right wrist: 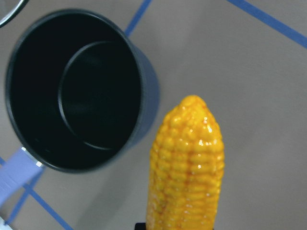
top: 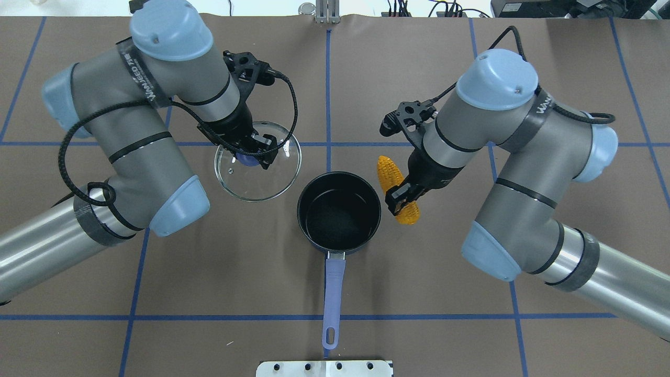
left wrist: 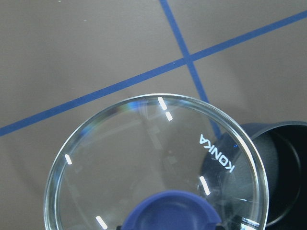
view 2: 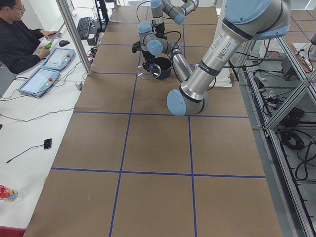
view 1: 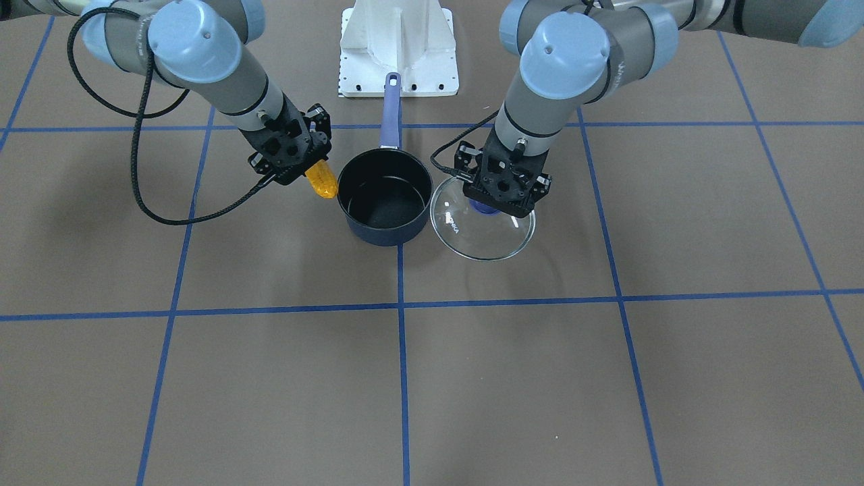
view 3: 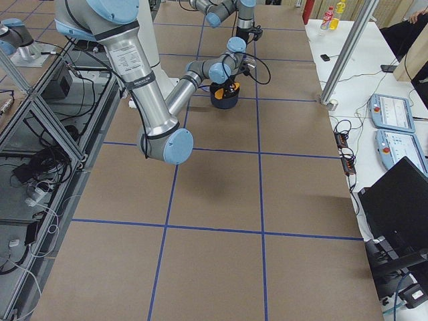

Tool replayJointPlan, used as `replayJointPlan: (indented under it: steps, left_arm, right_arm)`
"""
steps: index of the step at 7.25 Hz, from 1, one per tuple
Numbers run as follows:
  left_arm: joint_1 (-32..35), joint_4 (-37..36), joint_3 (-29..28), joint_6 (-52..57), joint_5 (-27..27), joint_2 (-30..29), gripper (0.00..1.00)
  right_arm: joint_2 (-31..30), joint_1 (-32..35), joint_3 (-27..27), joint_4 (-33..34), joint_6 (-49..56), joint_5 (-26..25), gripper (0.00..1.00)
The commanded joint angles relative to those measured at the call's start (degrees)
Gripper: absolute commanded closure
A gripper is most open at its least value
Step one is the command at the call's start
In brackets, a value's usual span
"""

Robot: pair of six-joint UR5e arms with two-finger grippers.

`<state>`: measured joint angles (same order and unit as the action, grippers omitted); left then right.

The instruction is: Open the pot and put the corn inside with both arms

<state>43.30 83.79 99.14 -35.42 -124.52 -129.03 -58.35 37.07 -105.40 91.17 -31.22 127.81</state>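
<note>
The dark blue pot (top: 339, 214) stands open and empty at the table's middle, its handle (top: 333, 293) pointing towards my base. My left gripper (top: 246, 154) is shut on the blue knob (left wrist: 170, 211) of the glass lid (top: 259, 178) and holds the lid beside the pot, on its left, off the rim. My right gripper (top: 402, 199) is shut on the yellow corn (top: 390, 173) and holds it just right of the pot, above the rim. In the right wrist view the corn (right wrist: 187, 167) points past the pot (right wrist: 76, 91). The front view shows the lid (view 1: 482, 233), the corn (view 1: 322, 181) and the pot (view 1: 385, 196).
A white base plate (view 1: 398, 54) sits behind the pot handle. Blue tape lines cross the brown table. A black cable (view 1: 138, 169) loops under the right arm. An operator (view 2: 19, 34) sits at a side desk far to my left.
</note>
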Motion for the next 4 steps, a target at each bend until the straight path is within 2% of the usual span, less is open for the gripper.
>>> replayJointPlan:
  steps: [1, 3, 4]
  left_arm:
    - [3.09, 0.41, 1.31, 6.47, -0.81, 4.03, 0.47]
    - [6.52, 0.68, 1.49, 12.98, -0.98, 7.55, 0.47]
    - [8.01, 0.68, 1.4, 16.66, -4.81, 9.74, 0.47]
  right_arm:
    - [3.42, -4.27, 2.56, -3.86, -6.01, -5.44, 0.53]
    - [4.47, -5.95, 4.31, -7.66, -10.0, -7.83, 0.51]
    - [5.61, -6.05, 5.28, -7.76, -10.0, -7.84, 0.37]
